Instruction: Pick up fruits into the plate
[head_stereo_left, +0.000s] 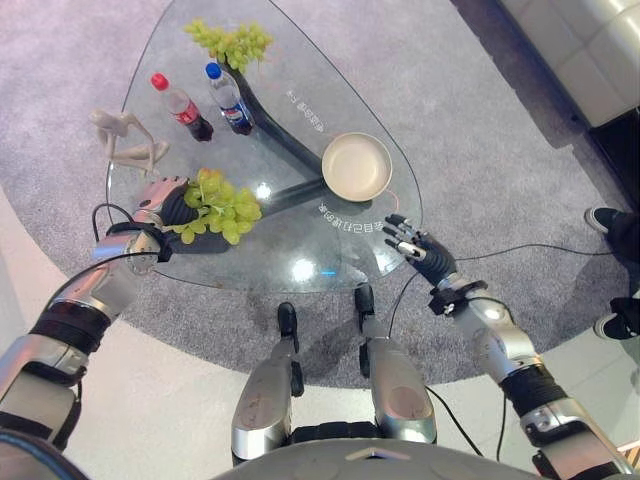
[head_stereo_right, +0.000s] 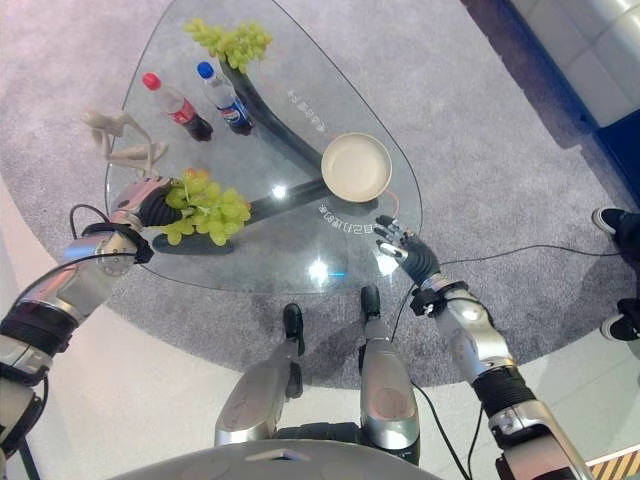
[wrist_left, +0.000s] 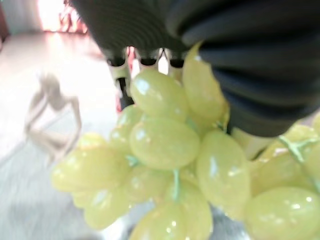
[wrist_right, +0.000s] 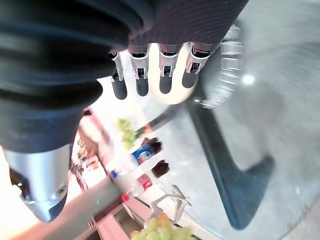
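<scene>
One of two bunches of green grapes sits on the glass table (head_stereo_left: 300, 270): the near bunch (head_stereo_left: 218, 205) is in my left hand (head_stereo_left: 165, 205), the far bunch (head_stereo_left: 232, 42) lies at the far tip. My fingers curl round the near one. I should slowly carry it over to the plate (head_stereo_left: 356, 167), keeping it level. These grapes look round, shiny and wobbly. My right hand (head_stereo_left: 420, 247) hovers spread by the table edge.

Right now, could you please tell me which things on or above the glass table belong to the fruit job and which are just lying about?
For the job: near bunch of green grapes at the left hand; far bunch of green grapes; round cream plate.

Lying about: red-capped cola bottle; blue-capped cola bottle; pale figurine. The right hand is open.
</scene>
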